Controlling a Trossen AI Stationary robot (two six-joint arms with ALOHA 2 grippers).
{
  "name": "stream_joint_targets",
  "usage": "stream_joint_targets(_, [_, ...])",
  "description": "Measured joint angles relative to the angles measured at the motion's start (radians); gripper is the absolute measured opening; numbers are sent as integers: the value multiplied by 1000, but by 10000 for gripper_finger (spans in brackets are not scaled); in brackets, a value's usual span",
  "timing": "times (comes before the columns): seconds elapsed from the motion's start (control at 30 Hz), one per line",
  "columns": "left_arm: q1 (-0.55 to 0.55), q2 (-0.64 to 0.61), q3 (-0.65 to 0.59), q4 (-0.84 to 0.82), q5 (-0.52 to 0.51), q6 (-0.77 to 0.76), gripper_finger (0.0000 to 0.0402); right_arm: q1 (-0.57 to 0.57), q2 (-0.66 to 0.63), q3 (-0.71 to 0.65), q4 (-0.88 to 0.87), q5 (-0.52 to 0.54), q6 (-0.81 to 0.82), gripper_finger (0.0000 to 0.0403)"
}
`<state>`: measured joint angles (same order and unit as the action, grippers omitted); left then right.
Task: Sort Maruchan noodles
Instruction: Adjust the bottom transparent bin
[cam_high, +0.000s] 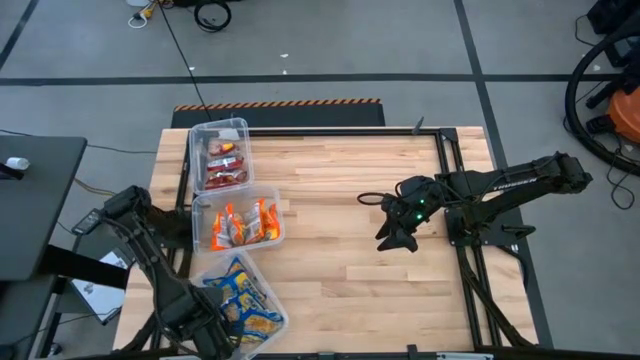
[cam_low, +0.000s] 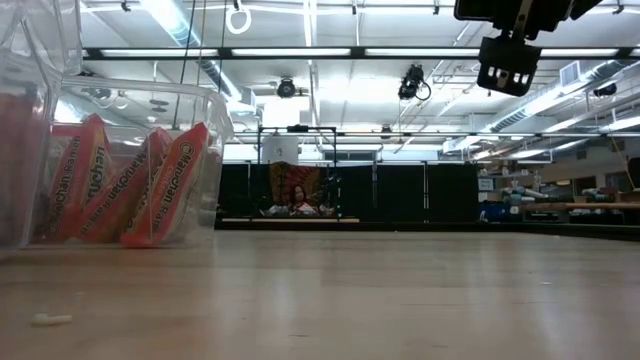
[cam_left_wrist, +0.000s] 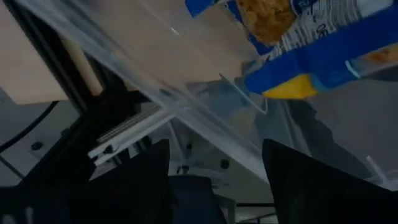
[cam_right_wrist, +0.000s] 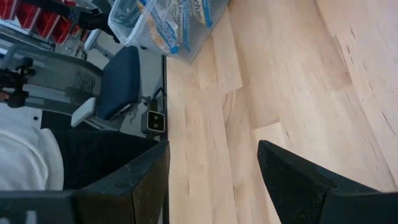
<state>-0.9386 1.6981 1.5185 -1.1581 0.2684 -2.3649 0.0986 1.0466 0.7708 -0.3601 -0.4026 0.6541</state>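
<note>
We saw a pale wooden table (cam_high: 340, 200) on a grey floor crossed by dark tape lines. Along its left edge stood three clear bins in a row: red noodle packets (cam_high: 224, 162) in the far bin (cam_high: 243, 131), orange packets (cam_high: 240, 225) in the middle bin (cam_high: 277, 200), blue-and-yellow packets (cam_high: 243, 297) in the near bin (cam_high: 281, 318). The left gripper (cam_left_wrist: 214, 162) hung over the table's near-left corner beside the near bin, fingers apart, empty. The right gripper (cam_high: 398, 238) hovered over bare wood, fingers spread, empty.

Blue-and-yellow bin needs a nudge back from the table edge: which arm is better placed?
Left. Its gripper is right at the blue-and-yellow bin, open and empty. The right gripper hangs open over bare table, far off.
</note>
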Motion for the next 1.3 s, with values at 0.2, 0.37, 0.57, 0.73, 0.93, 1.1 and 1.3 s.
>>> stream_joint_targets(0.2, [14,-1,-77,48,-11,-5,247,0,0,0,7,9,-2,249])
stream_joint_targets(0.37, [52,-1,-84,66,-8,59,203,0,0,0,7,9,4,249])
stream_joint_targets(0.57, [58,0,-85,96,-24,80,141,0,0,0,7,9,2,249])
stream_joint_targets(0.73, [57,0,-85,108,-19,87,110,0,0,0,7,9,-1,249])
stream_joint_targets(0.93, [83,-6,-85,112,-56,99,81,0,0,0,7,10,-2,249])
stream_joint_targets(1.1, [108,-23,-84,84,-93,125,52,0,0,0,7,9,1,249])
stream_joint_targets(1.3, [108,-90,-84,-62,-114,99,55,5,0,0,7,9,8,249])
